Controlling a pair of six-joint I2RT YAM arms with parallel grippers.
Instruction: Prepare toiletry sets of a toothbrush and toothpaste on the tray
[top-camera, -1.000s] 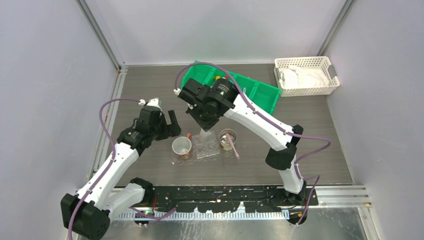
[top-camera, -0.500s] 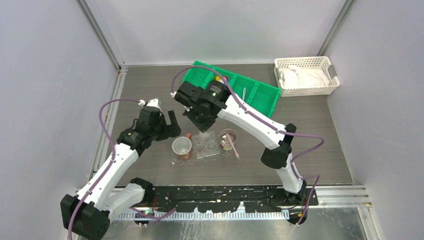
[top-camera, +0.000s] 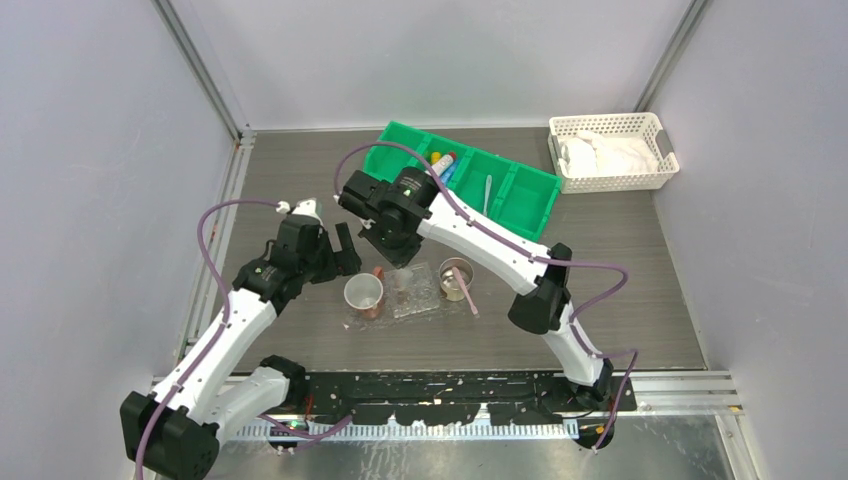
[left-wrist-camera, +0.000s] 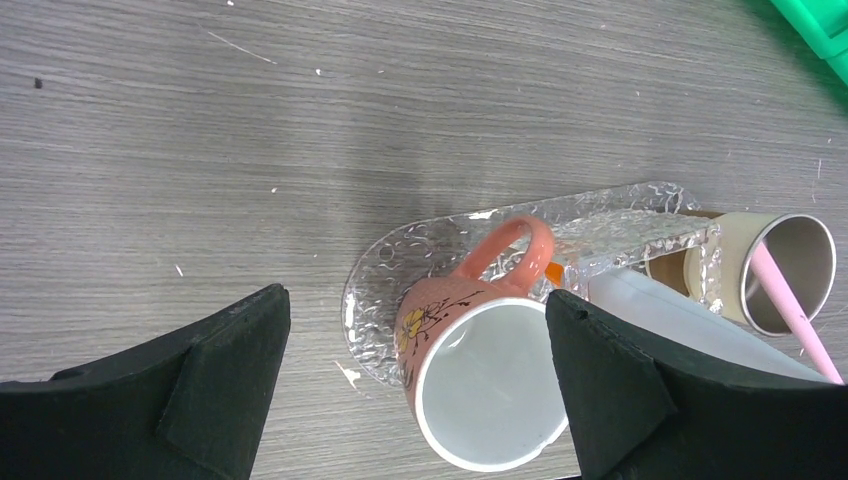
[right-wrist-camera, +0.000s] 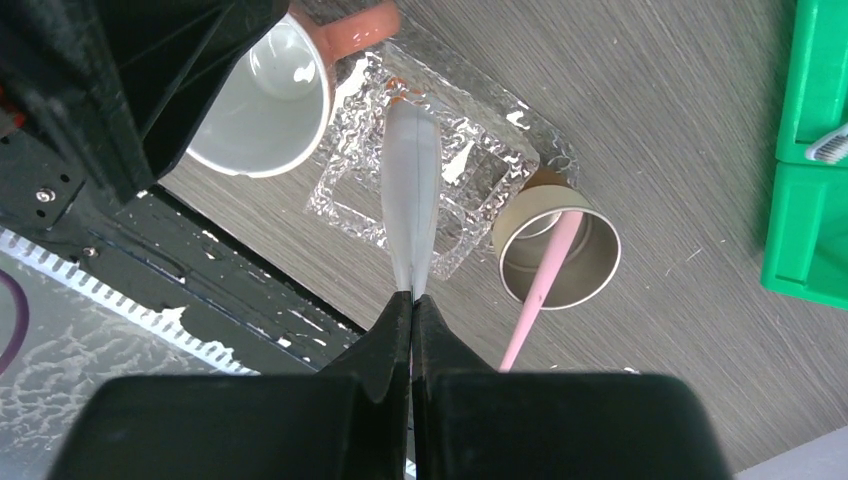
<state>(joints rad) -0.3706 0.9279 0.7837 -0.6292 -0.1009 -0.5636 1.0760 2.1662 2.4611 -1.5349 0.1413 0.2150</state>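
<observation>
Nearest me in the top view is the tray, the crinkly clear one. A pink-handled mug sits on its 9 o'clock end, and a metal cup at its 3 o'clock edge has the pink toothbrush leaning out of it. The toothpaste I'm working with is the white tube. It hangs cap-down over the middle of the tray with its tip right at the plastic, but I can't tell if it's actually touching. I'd guess it's light, squishy and a bit slick, so the flat crimped tail is the place to hold it, since there's no paste there to squeeze out and it's stiffer than the belly. That's exactly where the right gripper has it, jaws pressed together on that thin seam with nothing else in them. The tray looks featherweight too, so I reckon a nudge would skate it. The left gripper hovers at about 10 o'clock from the tray over the mug, jaws spread as wide as they go and touching nothing. Farther out at roughly 1 o'clock is the green bin with spare tubes and a grey toothbrush. Past that, around 2 o'clock, sits a white basket.
</observation>
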